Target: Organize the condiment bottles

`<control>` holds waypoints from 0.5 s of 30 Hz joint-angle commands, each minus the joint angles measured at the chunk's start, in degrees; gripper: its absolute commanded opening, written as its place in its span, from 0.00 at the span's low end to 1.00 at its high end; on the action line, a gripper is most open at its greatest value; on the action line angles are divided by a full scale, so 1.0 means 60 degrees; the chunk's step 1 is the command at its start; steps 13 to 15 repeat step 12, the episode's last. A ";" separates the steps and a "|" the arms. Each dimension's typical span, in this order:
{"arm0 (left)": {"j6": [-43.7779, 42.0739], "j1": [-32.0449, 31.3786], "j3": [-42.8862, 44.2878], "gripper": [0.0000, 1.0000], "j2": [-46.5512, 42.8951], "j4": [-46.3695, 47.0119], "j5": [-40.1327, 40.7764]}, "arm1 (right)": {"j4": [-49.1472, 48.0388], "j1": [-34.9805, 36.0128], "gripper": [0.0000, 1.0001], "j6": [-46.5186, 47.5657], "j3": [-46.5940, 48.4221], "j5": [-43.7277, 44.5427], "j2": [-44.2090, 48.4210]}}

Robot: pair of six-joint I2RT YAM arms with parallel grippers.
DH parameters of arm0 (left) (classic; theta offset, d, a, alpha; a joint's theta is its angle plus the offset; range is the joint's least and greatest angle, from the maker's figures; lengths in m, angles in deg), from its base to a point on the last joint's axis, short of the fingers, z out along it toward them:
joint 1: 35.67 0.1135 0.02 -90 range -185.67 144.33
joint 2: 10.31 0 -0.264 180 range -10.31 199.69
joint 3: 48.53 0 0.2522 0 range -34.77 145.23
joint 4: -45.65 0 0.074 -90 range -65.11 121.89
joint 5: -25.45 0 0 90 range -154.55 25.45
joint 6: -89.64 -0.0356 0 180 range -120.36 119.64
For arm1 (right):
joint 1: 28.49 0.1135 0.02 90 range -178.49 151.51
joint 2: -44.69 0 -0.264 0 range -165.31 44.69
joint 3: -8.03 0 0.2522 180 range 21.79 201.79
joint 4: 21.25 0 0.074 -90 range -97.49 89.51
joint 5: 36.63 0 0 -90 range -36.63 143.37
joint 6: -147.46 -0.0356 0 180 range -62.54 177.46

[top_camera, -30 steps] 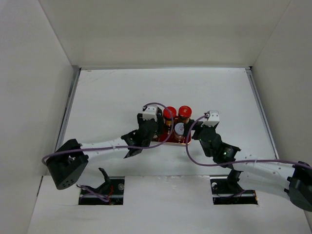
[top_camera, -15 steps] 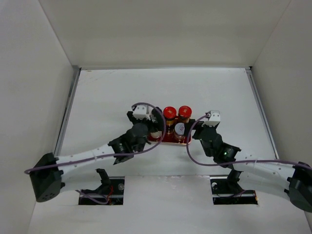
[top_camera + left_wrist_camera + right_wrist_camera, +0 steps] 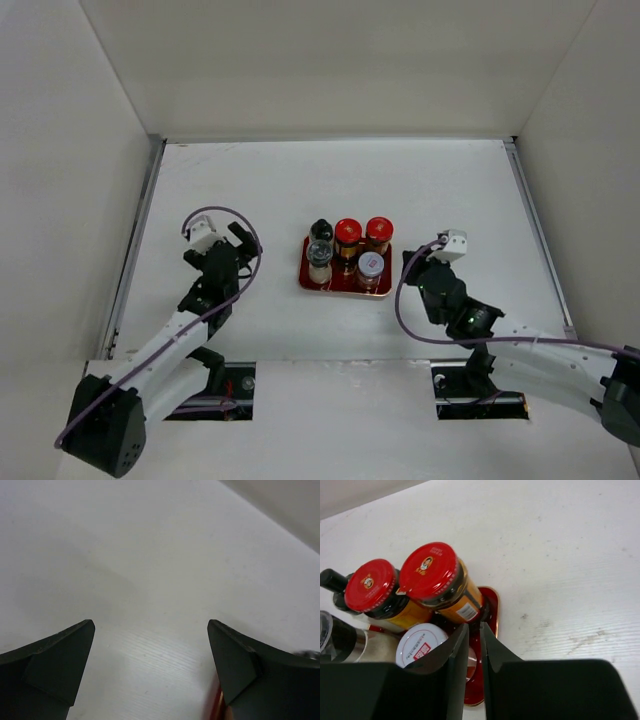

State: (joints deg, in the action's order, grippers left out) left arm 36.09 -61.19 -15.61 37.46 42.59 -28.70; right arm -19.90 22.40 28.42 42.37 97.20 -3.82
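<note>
The condiment bottles stand together on a red tray [image 3: 385, 288] in mid-table. They are two brown jars with red caps [image 3: 347, 232] [image 3: 378, 230], a black-topped bottle [image 3: 321, 230], a pale shaker [image 3: 319, 256] and a white-lidded jar [image 3: 370, 265]. My left gripper [image 3: 240, 252] is open, well left of the tray, with only bare table between its fingers [image 3: 150, 625]. Just right of the tray, my right gripper [image 3: 412, 268] is shut and empty. In the right wrist view the right gripper [image 3: 473, 626] points at the tray's rim [image 3: 492, 600], beside a red-capped jar [image 3: 429, 571].
White walls close in the table on the left, right and far sides. A metal rail [image 3: 135, 245] runs along the left edge, another along the right [image 3: 538, 235]. The arm bases sit in two cut-outs at the near edge.
My left gripper opened and pulled back to the left, away from the tray, leaving the black-topped bottle and shaker standing there. My right gripper shut and drew slightly back.
</note>
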 commanded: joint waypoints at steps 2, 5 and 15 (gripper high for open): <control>0.0927 0.1198 -0.0044 1.00 0.0651 -0.0128 -0.2634 | 0.0191 -0.0374 0.23 -0.0535 -0.0177 0.0736 0.0657; 0.0928 0.0908 0.0030 1.00 0.0784 -0.0143 -0.2578 | 0.0324 -0.0769 0.48 -0.0800 -0.0411 0.0707 0.1067; 0.0693 0.0072 0.0190 1.00 0.1032 -0.0186 -0.1656 | 0.0339 -0.1224 0.94 -0.0991 -0.0398 0.0150 0.0703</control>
